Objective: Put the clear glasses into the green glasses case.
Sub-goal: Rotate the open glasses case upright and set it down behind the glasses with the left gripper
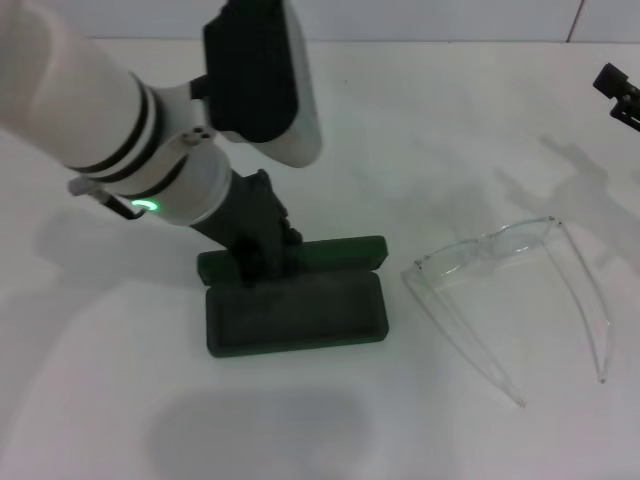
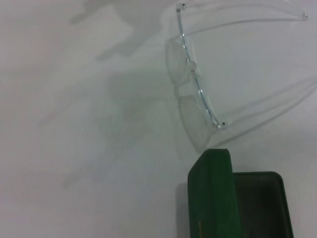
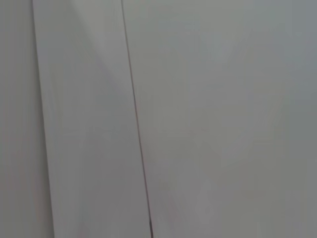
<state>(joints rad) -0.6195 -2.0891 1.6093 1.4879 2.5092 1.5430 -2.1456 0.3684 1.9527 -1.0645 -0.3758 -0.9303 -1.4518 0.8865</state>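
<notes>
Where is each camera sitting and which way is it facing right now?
Head view: on the robot's head, looking down at the table; shows the left arm, left gripper at the open case, glasses beside it, right gripper at the far edge.
Left wrist view: looks down on the glasses and case; no fingers show.
Right wrist view: faces blank pale panels only.
Head and left wrist views share the glasses and case.

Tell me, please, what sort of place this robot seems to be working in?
Probably a lab or test bench rather than a home: a bare white tabletop holds only the green glasses case, lying open, and the clear glasses, with the left gripper at the case's hinge and a plain pale panelled wall beyond.
</notes>
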